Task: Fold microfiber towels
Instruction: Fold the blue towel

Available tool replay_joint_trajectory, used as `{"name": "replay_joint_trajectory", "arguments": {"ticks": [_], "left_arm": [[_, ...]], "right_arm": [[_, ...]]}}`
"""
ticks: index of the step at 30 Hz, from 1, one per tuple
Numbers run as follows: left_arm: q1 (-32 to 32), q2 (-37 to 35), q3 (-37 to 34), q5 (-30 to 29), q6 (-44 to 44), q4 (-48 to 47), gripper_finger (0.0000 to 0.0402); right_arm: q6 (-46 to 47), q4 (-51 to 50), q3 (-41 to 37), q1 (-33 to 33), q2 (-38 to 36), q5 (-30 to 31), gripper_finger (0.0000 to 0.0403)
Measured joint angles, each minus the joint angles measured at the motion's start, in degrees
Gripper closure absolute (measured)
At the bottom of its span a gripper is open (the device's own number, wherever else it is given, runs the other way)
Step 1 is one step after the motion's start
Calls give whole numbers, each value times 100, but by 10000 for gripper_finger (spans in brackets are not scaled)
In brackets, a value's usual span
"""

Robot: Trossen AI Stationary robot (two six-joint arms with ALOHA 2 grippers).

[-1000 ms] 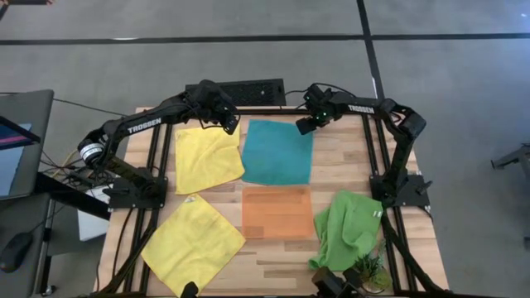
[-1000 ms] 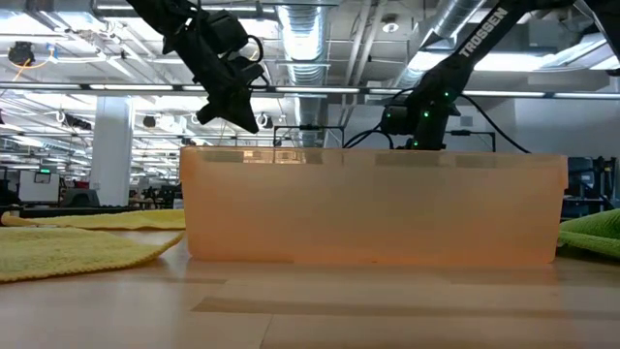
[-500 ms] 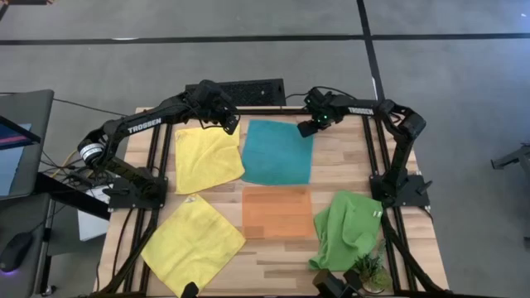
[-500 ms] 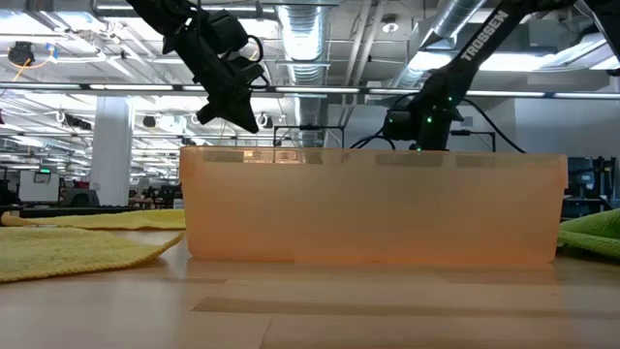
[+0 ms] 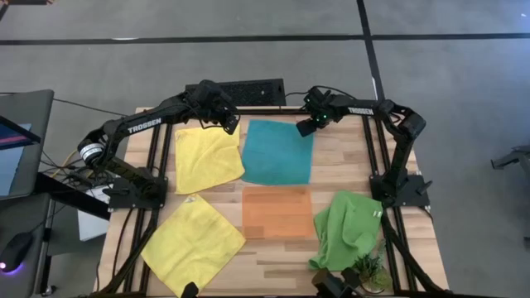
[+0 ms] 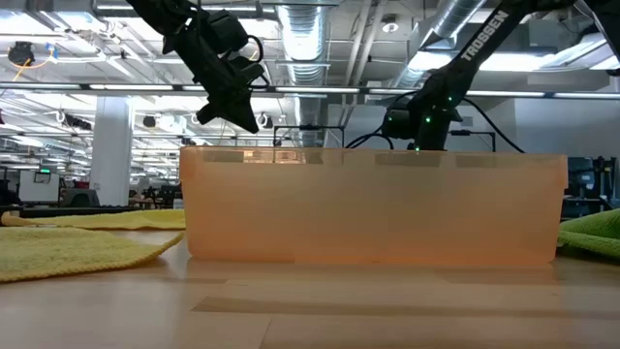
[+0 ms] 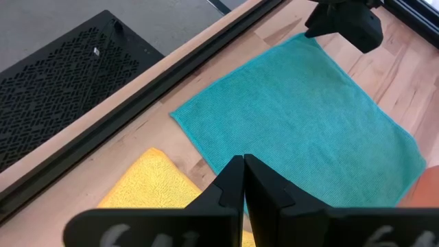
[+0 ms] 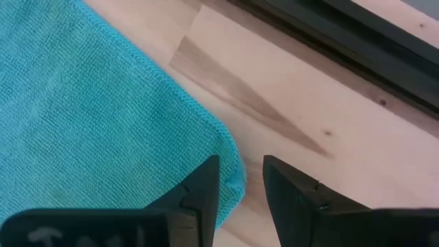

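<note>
Teal towel (image 5: 277, 152) lies flat at the table's (image 5: 348, 157) far edge, centre. Right gripper (image 5: 307, 126) has barely moved over the last second and hangs right over the towel's far right corner. In the right wrist view the fingers (image 8: 206, 185) stand partly apart, straddling that corner (image 8: 230, 147), nothing pinched yet; the gap has narrowed only a touch. Looks like lining up for a corner grab, the first fold not yet begun.

Left gripper (image 5: 229, 124) hasn't moved: fingers pressed together and empty, held above the gap between the teal towel's far left corner and the yellow towel (image 5: 207, 157) at the far left.

Other towels unchanged:
- second yellow towel (image 5: 192, 242) flat at the near left corner
- lime green towel (image 5: 346, 228) rumpled at the near right, lying wholly on the table
- orange tray (image 5: 278, 212) at centre, just nearside of the teal towel

Progress: none of the four folded. Next needs the right fingers down onto the corner, catching one layer cleanly.
</note>
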Motion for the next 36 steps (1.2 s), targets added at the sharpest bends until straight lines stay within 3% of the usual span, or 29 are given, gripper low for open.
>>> {"name": "replay_joint_trajectory", "arguments": {"ticks": [16,20,26,36], "left_arm": [[-2,0,0,0,-28,2,401],[-2,0,0,-2,-24,2,401],[-3,0,0,-158,17,39,401],[27,0,0,-426,558,47,401]], "right_arm": [[-146,-20,74,118,488,140,275],[-150,71,53,128,372,176,302],[-155,157,24,157,206,127,389],[-341,101,374,455,146,127,396]]}}
